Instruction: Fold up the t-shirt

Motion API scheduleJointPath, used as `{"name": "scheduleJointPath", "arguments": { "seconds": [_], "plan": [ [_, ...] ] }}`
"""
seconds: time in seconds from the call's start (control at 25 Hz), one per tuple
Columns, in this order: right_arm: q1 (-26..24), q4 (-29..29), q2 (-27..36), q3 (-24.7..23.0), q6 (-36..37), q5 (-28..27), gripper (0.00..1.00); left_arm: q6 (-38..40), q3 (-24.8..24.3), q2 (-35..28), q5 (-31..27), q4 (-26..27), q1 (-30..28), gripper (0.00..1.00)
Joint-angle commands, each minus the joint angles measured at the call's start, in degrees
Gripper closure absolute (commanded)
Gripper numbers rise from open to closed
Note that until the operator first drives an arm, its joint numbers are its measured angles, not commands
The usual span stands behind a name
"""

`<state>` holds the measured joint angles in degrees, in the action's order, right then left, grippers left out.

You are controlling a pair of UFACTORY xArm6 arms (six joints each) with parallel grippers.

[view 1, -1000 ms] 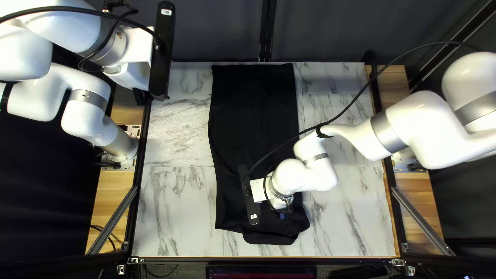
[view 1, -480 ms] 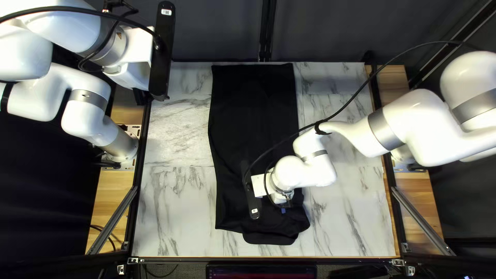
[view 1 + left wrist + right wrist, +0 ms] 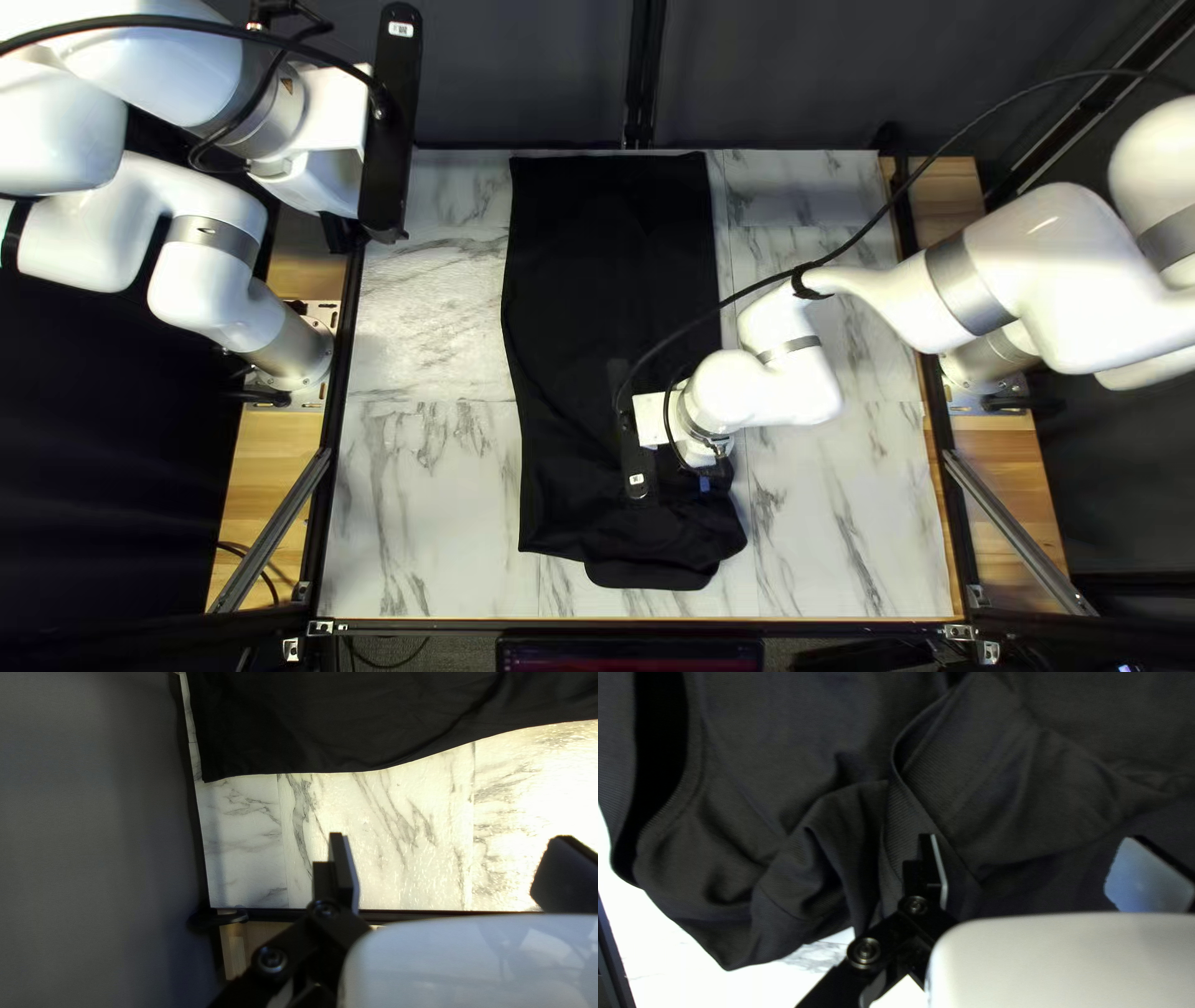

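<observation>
The right pincer (image 3: 706, 480) is held wide open over the rumpled end of the t-shirt (image 3: 610, 274), contact unclear; that end is pointed nearward, the long axis laid near-to-far mid-surface (image 3: 423, 498); farther left, the left pincer (image 3: 339, 233) is spread wide.

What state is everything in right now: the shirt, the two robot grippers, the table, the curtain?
T-shirt: laid out in a long strip, rumpled at the near end, not a finished fold.
Left gripper: open, empty, beside the shirt.
Right gripper: open, empty, above the shirt's rumpled end.
Table: partly covered by the shirt.
Curtain: hanging behind the table.
</observation>
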<state>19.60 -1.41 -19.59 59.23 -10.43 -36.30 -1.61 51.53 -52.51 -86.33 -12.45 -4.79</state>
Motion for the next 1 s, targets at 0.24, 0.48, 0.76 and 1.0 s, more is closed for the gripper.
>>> {"name": "scheduleJointPath", "arguments": {
  "seconds": [0.24, 0.48, 0.76, 1.0],
  "plan": [
    [1.2, -2.3, -4.9, 7.0, -1.1, -3.1, 0.0, 0.0, 0.0, 0.0, 0.0, 0.0, 0.0, 0.0],
    [1.7, -3.1, -5.7, 8.2, -1.1, -4.9, 0.0, 0.0, 0.0, 0.0, 0.0, 0.0, 0.0, 0.0],
    [2.1, -3.0, -5.6, 8.3, -0.9, -6.1, 0.94, 0.0, 0.0, 0.0, 0.0, 0.0, 0.0, 0.0],
    [2.6, -3.2, -6.3, 9.5, -0.7, -7.0, 0.96, 0.0, 0.0, 0.0, 0.0, 0.0, 0.0, 0.0]
  ]
}}
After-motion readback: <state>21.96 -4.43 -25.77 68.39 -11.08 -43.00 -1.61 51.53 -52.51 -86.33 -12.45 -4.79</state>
